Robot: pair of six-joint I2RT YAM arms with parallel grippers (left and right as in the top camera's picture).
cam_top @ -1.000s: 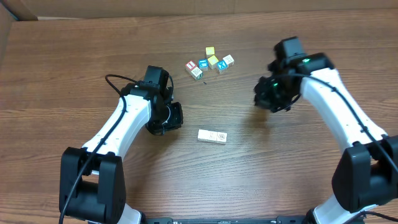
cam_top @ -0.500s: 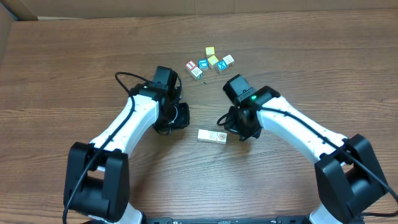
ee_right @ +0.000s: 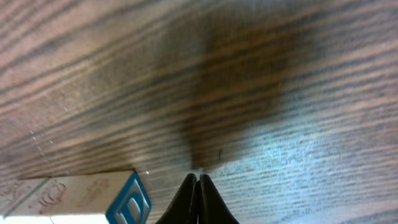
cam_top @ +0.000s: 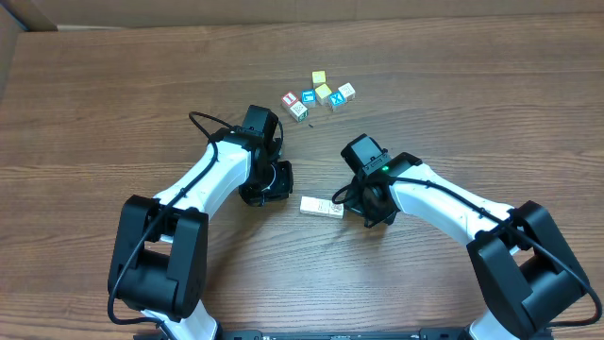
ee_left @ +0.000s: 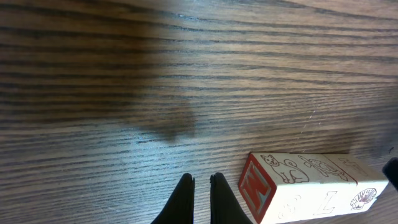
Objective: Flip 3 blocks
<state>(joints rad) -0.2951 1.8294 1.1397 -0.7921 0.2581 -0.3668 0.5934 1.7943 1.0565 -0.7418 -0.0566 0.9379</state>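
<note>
From where I stand, both arms wear smooth white shells along their long links, with black joints between them and blocky black housings at the lower ends. The left arm carries a thin black cable that loops free above its white link. The right arm shows a small green light on its black wrist housing. The left hand and the right hand each end in two slim, matte black fingers that taper to narrow tips.
</note>
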